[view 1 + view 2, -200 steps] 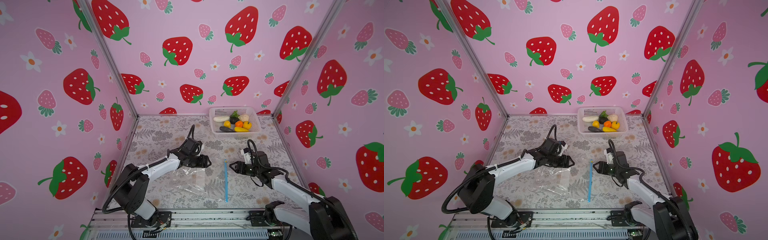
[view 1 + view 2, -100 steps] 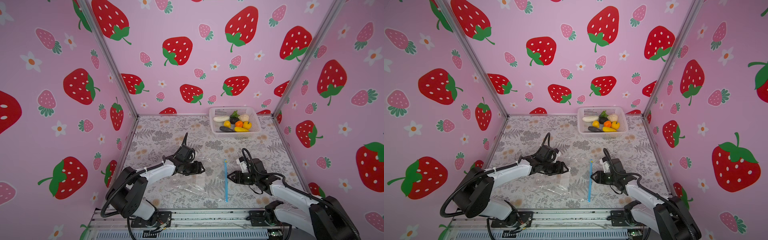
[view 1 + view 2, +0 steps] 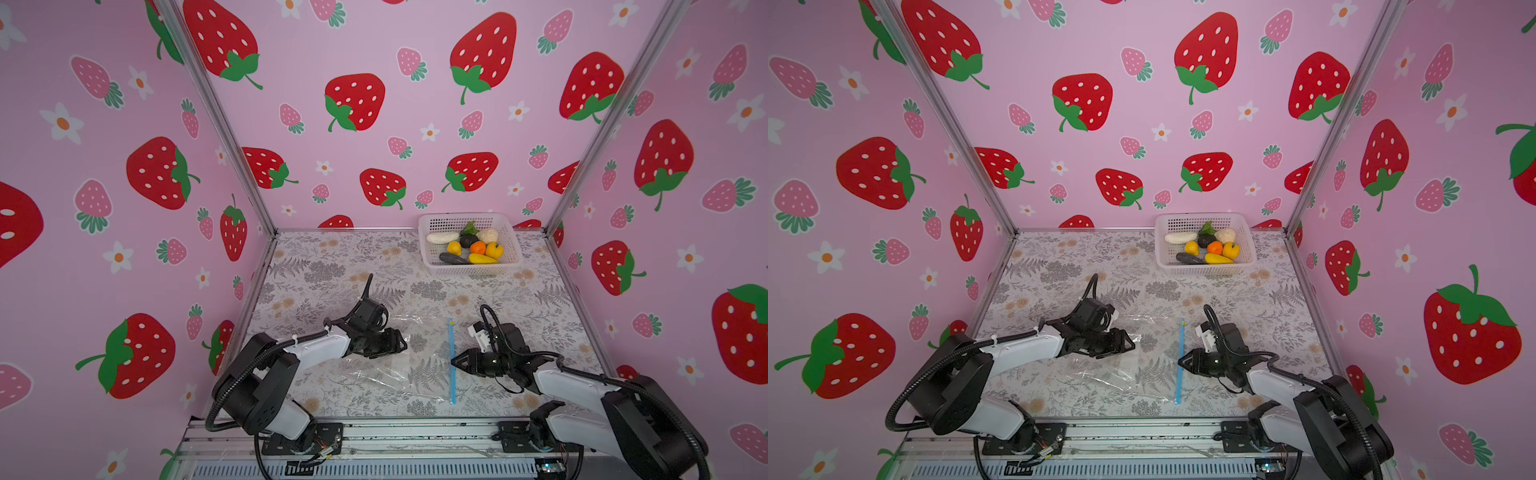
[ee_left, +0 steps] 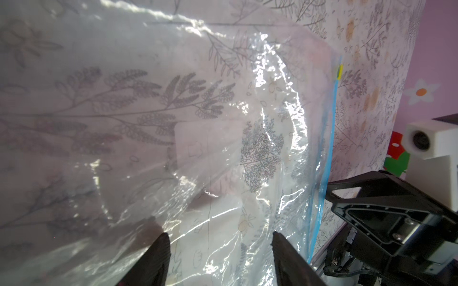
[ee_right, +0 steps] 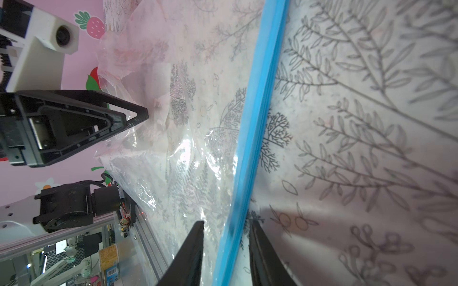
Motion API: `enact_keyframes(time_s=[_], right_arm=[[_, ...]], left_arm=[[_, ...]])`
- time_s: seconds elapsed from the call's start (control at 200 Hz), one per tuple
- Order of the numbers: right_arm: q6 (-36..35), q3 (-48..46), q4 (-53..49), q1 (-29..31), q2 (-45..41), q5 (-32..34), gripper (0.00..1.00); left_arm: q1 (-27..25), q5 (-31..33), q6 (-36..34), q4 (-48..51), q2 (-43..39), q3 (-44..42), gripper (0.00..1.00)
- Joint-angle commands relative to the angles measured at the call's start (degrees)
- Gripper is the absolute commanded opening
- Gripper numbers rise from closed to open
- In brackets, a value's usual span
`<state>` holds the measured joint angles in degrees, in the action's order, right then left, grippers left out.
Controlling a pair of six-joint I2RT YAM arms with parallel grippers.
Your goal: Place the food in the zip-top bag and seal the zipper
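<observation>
The zip-top bag (image 3: 415, 374) lies flat and empty on the table (image 3: 324, 266) near its front edge, between the two arms. Its zipper (image 3: 451, 365) runs along the side facing the right arm, with the yellow slider tab (image 4: 340, 70) at the far end. The film looks thin, crinkly and slick, so I judge it will slide and buckle rather than lift cleanly. The stiffer blue strip is the better place to take hold. The right fingers (image 5: 192, 250) stand slightly apart, one on each side of that strip, not yet pinching it. The left fingers (image 4: 153, 260) are wide apart, low over the wrinkled film, holding nothing. The food (image 3: 469, 249) sits well apart in a white basket (image 3: 428, 220) at the back right corner. The table has a smooth floral print, and pink strawberry walls (image 3: 353, 104) close three sides, leaving little room
</observation>
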<state>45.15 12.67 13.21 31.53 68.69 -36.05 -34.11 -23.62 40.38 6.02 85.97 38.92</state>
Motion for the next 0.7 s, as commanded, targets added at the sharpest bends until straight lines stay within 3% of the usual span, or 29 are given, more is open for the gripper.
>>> enact_keyframes(time_s=[0.0,0.31,0.695], right_arm=[[2.0,-1.1,4.3,0.6,1.1,-2.2,0.31],[3.1,-0.7,7.4,1.9,2.5,-2.7,0.13],[2.5,0.8,10.9,3.7,3.1,-2.5,0.05]], left_arm=[[0.2,-0.1,1.0,-1.5,0.8,-0.7,0.67],[0.0,-0.1,1.0,-2.1,1.0,-1.3,0.67],[-0.6,-0.2,1.6,-3.9,1.4,-2.2,0.67]])
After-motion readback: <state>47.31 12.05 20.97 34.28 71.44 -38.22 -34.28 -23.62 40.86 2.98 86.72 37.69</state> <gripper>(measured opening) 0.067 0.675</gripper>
